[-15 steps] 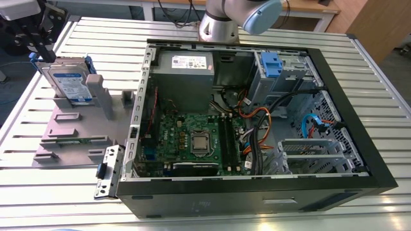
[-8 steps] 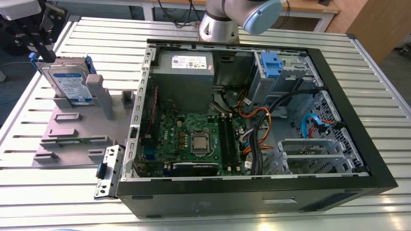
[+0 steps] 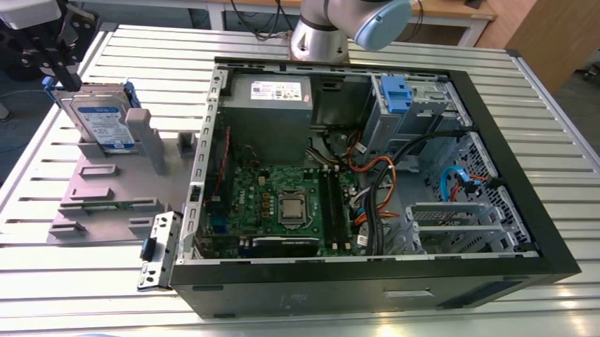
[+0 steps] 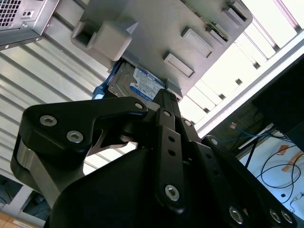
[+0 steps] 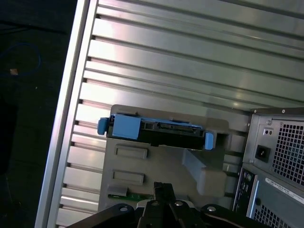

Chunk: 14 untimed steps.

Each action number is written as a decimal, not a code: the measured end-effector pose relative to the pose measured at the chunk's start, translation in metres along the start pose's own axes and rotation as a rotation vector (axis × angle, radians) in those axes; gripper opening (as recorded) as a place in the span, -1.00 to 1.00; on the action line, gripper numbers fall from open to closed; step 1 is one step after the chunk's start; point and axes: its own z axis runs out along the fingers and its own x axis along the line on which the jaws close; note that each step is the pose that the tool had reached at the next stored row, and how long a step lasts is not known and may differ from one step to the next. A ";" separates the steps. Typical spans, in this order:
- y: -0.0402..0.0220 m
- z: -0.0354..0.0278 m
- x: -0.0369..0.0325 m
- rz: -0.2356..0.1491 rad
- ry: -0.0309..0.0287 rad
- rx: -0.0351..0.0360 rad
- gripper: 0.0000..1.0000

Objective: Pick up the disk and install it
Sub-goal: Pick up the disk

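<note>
The slatted aluminium table [image 3: 75, 281] carries an open black computer case [image 3: 328, 288] across its middle. A grey fixture plate [image 3: 131, 186] lies just beside the case, toward the exterior view's left edge.

The silver hard drive with blue side rails [image 3: 101, 119] stands on edge in the flat grey plastic holder plate [image 3: 89, 189], at the exterior view's left. Its top edge is free from above, where the black gripper [image 3: 56, 74] hangs. A grey upright post [image 3: 145, 137] stands just beside its right face. On its left there is open air over the slatted aluminium table [image 3: 84, 281]. Right of the plate rises the side wall of the open black computer case [image 3: 375, 284]. Inside, far right, the grey metal drive cage [image 3: 426, 109] with a blue plastic latch [image 3: 397, 91] is open from above. A bundle of orange and black cables [image 3: 380, 172] crosses just on its near side, and the grey power-supply box [image 3: 272, 105] sits near its left.
</note>
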 end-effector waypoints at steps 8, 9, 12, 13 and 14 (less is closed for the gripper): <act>0.0000 0.0000 0.0000 -0.008 -0.0001 -0.0002 -0.79; 0.0000 0.0000 0.0000 -0.009 -0.0001 -0.0002 -0.79; 0.0000 0.0000 0.0000 -0.012 -0.0001 -0.0003 -0.79; 0.0000 0.0000 0.0000 -0.013 -0.0001 -0.0003 -0.79; 0.0000 0.0000 0.0000 -0.014 -0.0002 -0.0003 -0.79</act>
